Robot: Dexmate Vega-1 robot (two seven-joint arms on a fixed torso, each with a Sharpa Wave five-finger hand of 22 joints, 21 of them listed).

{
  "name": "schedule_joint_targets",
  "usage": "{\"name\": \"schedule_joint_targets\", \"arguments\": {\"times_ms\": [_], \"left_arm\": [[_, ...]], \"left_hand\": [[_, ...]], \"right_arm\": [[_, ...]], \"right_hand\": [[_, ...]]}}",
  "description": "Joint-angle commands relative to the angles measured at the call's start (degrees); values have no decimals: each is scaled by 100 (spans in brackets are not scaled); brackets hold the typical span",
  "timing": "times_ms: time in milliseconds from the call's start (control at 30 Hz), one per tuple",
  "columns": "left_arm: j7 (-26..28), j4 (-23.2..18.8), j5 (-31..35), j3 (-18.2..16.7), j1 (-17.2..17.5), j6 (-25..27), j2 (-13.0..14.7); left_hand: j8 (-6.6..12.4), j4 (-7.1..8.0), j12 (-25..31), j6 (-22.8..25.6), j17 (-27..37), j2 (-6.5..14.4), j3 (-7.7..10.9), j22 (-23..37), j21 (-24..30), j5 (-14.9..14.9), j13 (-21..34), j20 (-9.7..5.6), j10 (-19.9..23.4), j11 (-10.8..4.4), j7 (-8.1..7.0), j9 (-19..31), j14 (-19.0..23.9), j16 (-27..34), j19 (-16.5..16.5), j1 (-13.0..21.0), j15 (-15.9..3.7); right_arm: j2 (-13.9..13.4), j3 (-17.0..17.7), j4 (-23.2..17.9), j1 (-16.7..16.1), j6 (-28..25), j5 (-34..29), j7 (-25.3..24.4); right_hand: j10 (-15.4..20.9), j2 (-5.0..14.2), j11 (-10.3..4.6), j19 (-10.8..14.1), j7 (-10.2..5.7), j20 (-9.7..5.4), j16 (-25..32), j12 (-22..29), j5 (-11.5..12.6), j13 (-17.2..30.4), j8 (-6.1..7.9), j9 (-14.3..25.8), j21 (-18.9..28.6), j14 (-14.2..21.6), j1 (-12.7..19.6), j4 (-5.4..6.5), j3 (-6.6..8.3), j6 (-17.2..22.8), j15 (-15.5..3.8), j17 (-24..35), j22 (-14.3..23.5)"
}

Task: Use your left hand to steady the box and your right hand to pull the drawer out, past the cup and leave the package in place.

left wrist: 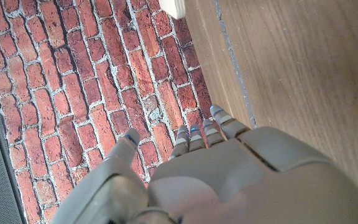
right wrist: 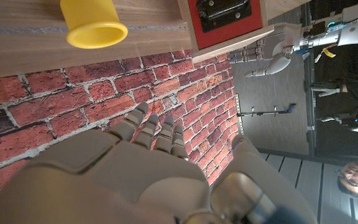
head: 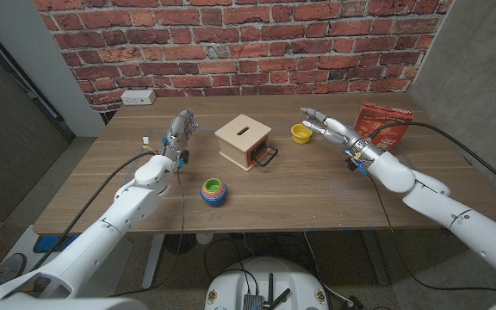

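looking down from the head view, we see the box [head: 243, 139] mid-table, its drawer [head: 264, 156] handle facing our right hand [head: 324, 126], which hovers fingers apart, empty, just beside the yellow cup [head: 300, 133]. one careless sweep could topple it. the package [head: 381, 126] sits just behind the right wrist; an elbow swing may nudge it. our left hand [head: 177, 132], spread and empty, is apart from the box, so pulling now would drag it. in the left wrist view, the left hand's fingers [left wrist: 197, 134] touch nothing. in the right wrist view, the cup sits beside the drawer front.
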Motion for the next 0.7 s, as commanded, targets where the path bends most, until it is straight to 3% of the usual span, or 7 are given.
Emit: {"name": "schedule_joint_targets", "arguments": {"times_ms": [33,467,700], "left_arm": [[27,-6,8,-9,-6,-31,-14],[70,-43,-35,-67,85,-61,-4],[62,14,-66,-79,74,-85,-37]], "left_hand": [[16,-50,20,51,16,197,17,14,36,-1,30,-355,48,-6,17,24,54,41,61,18,0],[12,-65,10,57,18,209,30,15,32,-3,31,-353,63,5,24,25,67,35,72,7,8],[11,-70,5,62,19,215,35,15,31,-4,32,-343,64,14,26,25,68,32,77,1,19]], "right_arm": [[-377,-171,-225,199,-112,-998,-94],[-529,-423,-290,554,-17,-1573,49],[-577,-522,-308,731,44,-1748,183]], "right_hand": [[25,-28,-65,-80,-20,16,39,-14,-40,15,19,19,5,67,144,-111,15,-60,-271,-21,7],[-31,-32,-139,-126,-62,66,59,-29,-90,18,21,25,27,161,275,-260,66,-133,-263,-79,9],[51,-36,-17,-140,-12,73,81,10,-135,27,46,31,44,232,351,-362,91,-127,-213,-107,10]]}}
